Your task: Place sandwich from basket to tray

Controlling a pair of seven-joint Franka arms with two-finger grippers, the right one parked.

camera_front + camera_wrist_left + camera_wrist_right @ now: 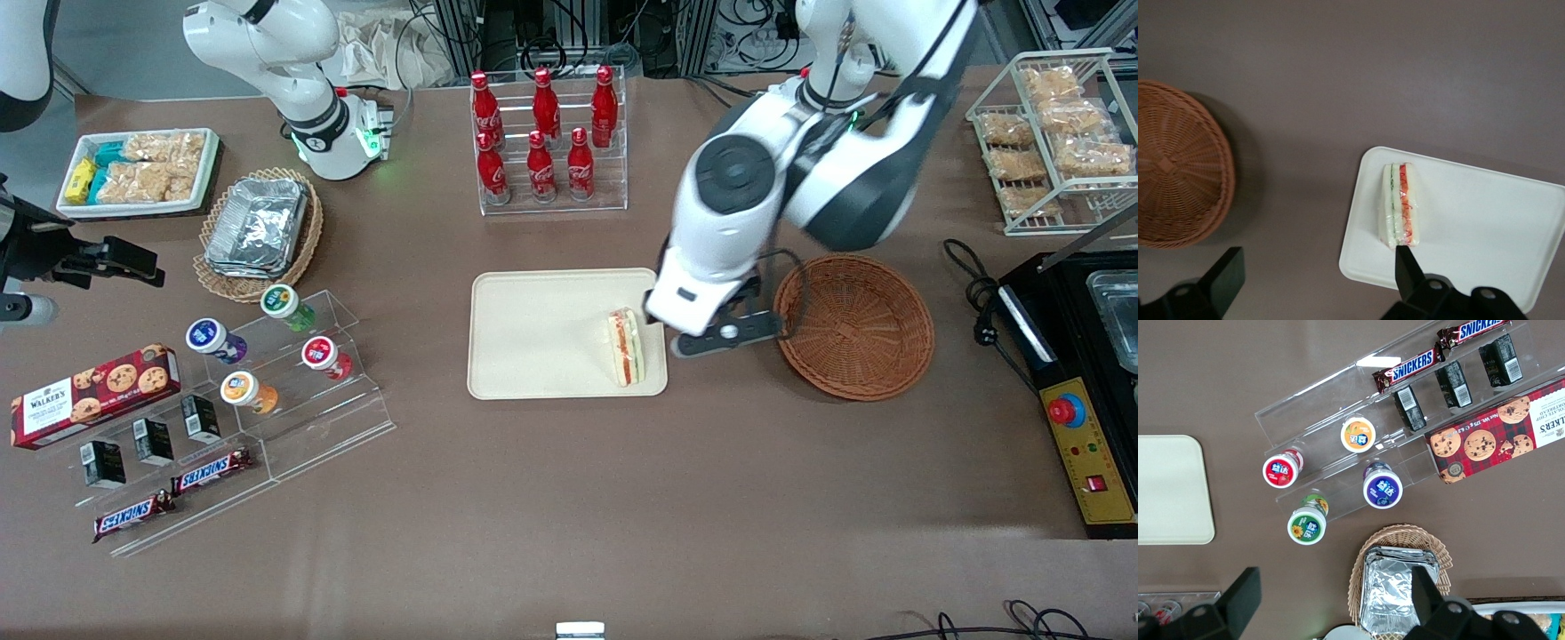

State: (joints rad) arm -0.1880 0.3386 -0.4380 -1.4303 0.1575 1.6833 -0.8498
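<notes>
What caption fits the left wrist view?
Sandwich standing on the tray, basket empty, open gripper hovering above the tray's edge.

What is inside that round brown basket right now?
Nothing shows in the basket, though the arm covers part of its rim in the front view. The sandwich lies on the tray; the open gripper hangs above the tray's edge.

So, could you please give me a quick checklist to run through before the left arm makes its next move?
1. Sandwich on the tray: ok, it stands on edge near the tray's end closest to the basket.
2. Basket emptied: ok.
3. Gripper released: ok, fingers open and spread, nothing between them.
4. Gripper clear of the sandwich: ok, well above it, though one fingertip shows right at its end.
5. Sandwich fully inside the rim: ok.
</notes>
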